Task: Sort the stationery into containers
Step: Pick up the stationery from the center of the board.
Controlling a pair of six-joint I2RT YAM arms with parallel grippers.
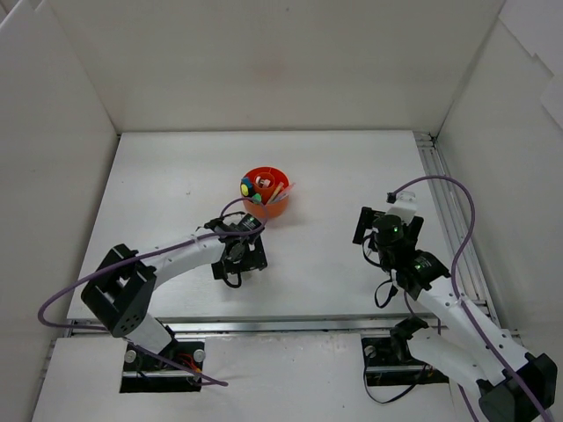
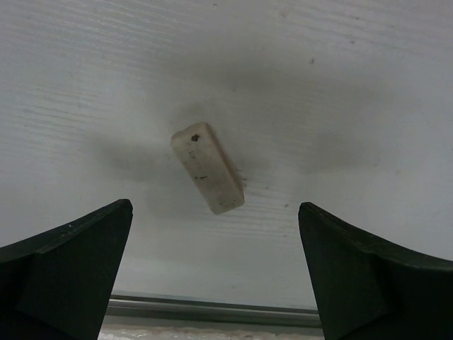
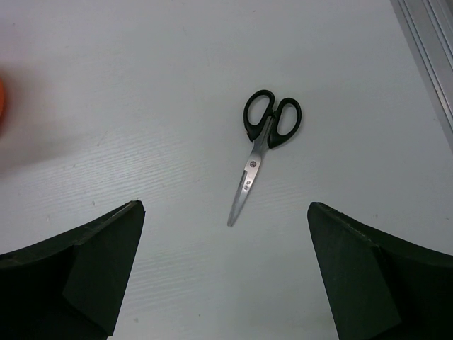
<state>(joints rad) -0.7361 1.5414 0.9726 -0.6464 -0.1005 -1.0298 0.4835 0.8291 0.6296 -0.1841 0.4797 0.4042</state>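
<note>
A tan eraser (image 2: 207,168) lies slanted on the white table, below my left gripper (image 2: 215,207), whose jaws stand wide apart around its near end without touching it. Black-handled scissors (image 3: 262,152) lie shut on the table with the blades pointing toward my right gripper (image 3: 225,205), which is open and holds nothing. From above, the left gripper (image 1: 239,257) hangs just in front of the round orange organiser (image 1: 265,192), which holds pens and highlighters. The right gripper (image 1: 387,230) is at the table's right side. Eraser and scissors are hidden under the grippers there.
White walls enclose the table on three sides. An aluminium rail (image 1: 440,193) runs along the right edge, and another rail (image 2: 212,308) along the front edge close in front of the eraser. An orange blur of the organiser (image 3: 2,103) shows at the right wrist view's left border.
</note>
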